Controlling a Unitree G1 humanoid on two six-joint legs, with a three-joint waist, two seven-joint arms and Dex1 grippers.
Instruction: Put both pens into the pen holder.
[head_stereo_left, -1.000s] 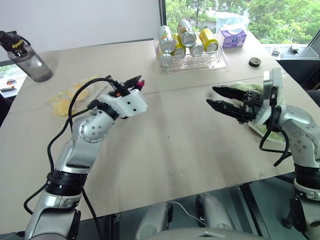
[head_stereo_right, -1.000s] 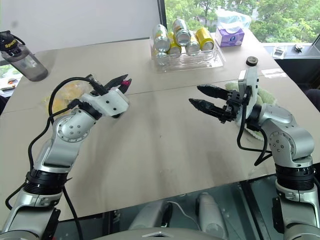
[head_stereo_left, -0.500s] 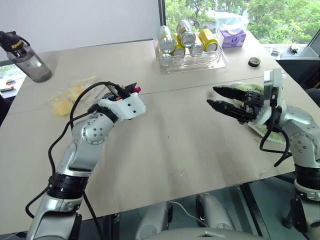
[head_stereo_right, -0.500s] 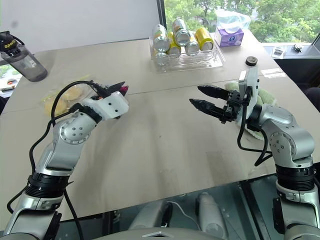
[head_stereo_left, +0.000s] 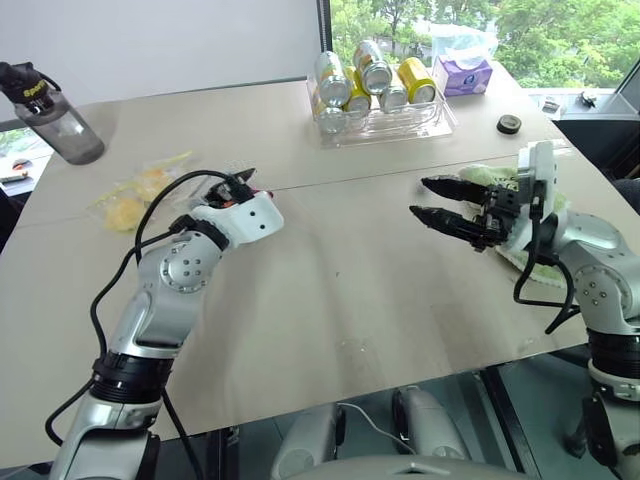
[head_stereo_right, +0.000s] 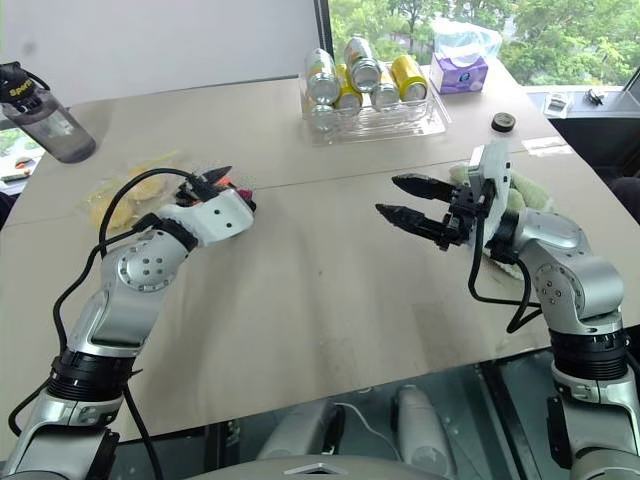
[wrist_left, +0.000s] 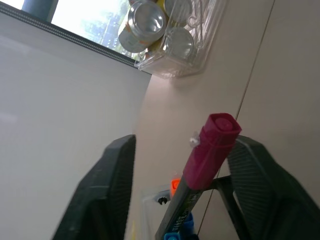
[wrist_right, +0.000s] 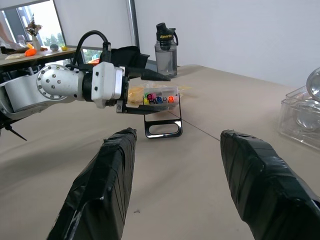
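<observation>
the left gripper (wrist_left: 175, 190) is hanging over the pen holder (wrist_right: 159, 112) on the table's (head_stereo_left: 350, 300) left half, and its two black fingers (wrist_left: 107, 185) are standing wide apart. the magenta pen (wrist_left: 202, 165) is standing between them, touching neither one as far as the left wrist view shows, its long axis running across the fingers with the cap end sticking out of the holder to the side. its lower end is sitting among coloured markers (wrist_right: 157, 99) in the holder, so it looks delivered. a bit of blue (wrist_left: 177, 235) is showing down there too, though i cannot tell if that is the blue pen. the right gripper (head_stereo_left: 440, 203) is hovering on the right, spread wide and empty, pointing across at the left arm, well apart from the holder, so the left arm is much nearer. open tabletop is lying between them; the can tray (head_stereo_left: 385, 115) is sitting far back, out of the way.
</observation>
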